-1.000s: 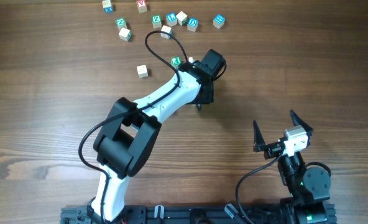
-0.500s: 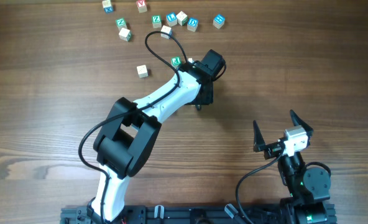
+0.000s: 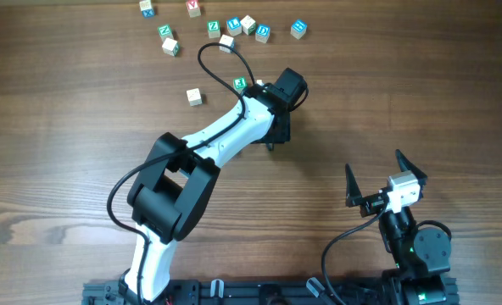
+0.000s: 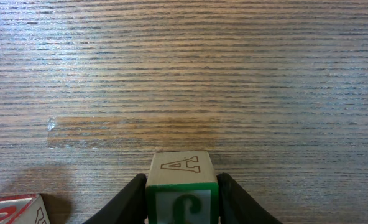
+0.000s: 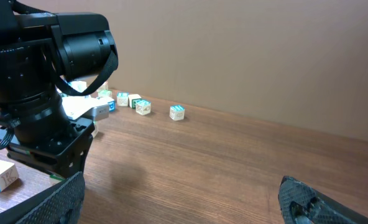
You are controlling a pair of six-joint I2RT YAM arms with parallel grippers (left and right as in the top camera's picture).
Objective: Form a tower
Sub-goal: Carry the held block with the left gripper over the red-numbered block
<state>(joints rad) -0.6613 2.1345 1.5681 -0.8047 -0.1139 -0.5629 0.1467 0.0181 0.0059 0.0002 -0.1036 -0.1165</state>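
A wooden table [image 3: 64, 152] is crossed by the white left arm [image 3: 225, 135]. The right gripper [image 3: 372, 163] is held spread wide. The left gripper [image 4: 181, 182] is pinched on a pale cube [image 4: 181, 168] with a green lettered face. Whether more cubes are stacked beneath it cannot be told. A red-lettered cube [image 4: 13, 210] is seen near that gripper's left finger, and loose cubes [image 3: 234, 25] are scattered well beyond it.

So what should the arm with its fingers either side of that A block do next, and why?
Probably lift the cube straight up a little. The left gripper has a finger against each of its sides, so the grip looks made. A red-lettered cube lies close by on the left, so rising clear before moving sideways seems safest.
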